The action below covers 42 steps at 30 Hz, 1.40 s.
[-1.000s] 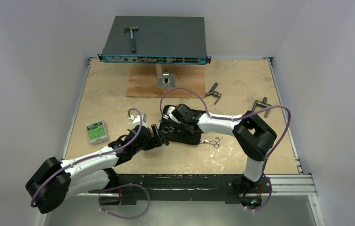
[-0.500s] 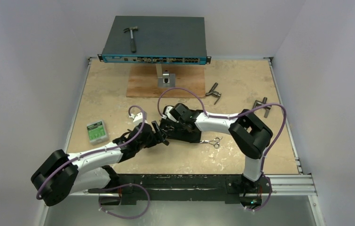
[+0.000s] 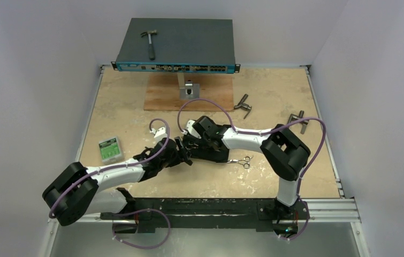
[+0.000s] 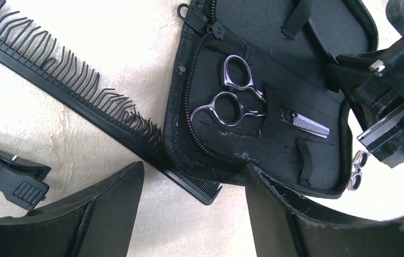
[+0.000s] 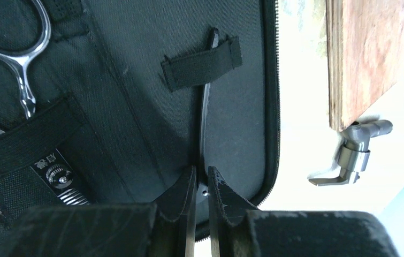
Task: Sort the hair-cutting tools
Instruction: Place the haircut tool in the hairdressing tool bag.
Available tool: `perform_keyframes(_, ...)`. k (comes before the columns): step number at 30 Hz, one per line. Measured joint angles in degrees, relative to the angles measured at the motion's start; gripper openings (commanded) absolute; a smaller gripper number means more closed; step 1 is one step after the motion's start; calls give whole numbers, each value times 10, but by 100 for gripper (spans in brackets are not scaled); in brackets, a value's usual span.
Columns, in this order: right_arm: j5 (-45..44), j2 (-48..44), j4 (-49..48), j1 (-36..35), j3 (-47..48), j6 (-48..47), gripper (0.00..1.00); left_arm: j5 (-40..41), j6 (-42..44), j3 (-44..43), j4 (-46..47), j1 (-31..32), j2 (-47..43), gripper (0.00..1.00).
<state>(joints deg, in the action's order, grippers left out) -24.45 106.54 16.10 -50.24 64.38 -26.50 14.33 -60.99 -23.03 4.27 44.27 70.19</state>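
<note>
Since a second before, the left arm (image 3: 130,168) had swung its shoulder and elbow toward the middle of the top view. Its jaws had barely shifted from the left edge of the open black zip-up fabric case (image 3: 213,154). The right arm (image 3: 242,140) had crept slightly left over that case. One pair of small silver barber scissors (image 3: 241,160) lay on the beige counter (image 3: 135,107), just right of the case.

From the left wrist, the left jaws stood wide at the bottom of the frame with nothing between them. A long, narrow black plastic comb (image 4: 90,104) ran diagonally from the upper left down to the case's lower-left edge; whether it touched the case could not be told. A chunky black clamp-style clip (image 4: 12,179) lay at the lower left. A second pair of silver scissors (image 4: 234,96) sat strapped inside the case.

From the right wrist, the right jaws were nearly shut, pinching the end of a thin black hair clip (image 5: 205,123) tucked under a black elastic loop (image 5: 202,67).

The comb looked light and stiff but flat against the counter, with bendable teeth. It would probably be best taken across its solid spine near mid-length. The steel scissors would likely be slick, so the pivot seemed the safest hold.
</note>
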Motion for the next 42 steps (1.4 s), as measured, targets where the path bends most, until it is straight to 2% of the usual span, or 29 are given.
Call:
perform_keyframes(15,14,2,-83,-1,-3,-24,0,0,0,-7,9,0,14,64)
perform_keyframes(21,12,9,-93,-1,-3,-17,17,-1,0,-8,9,0,17,64)
perform_keyframes(29,9,1,-91,-1,-3,21,46,-2,0,-8,8,0,17,64)
perform_keyframes(36,-2,-52,-75,-1,-3,61,48,-2,0,-10,7,0,17,64)
perform_keyframes(42,-15,-148,-74,-1,-33,138,48,-1,0,-11,3,0,9,64)
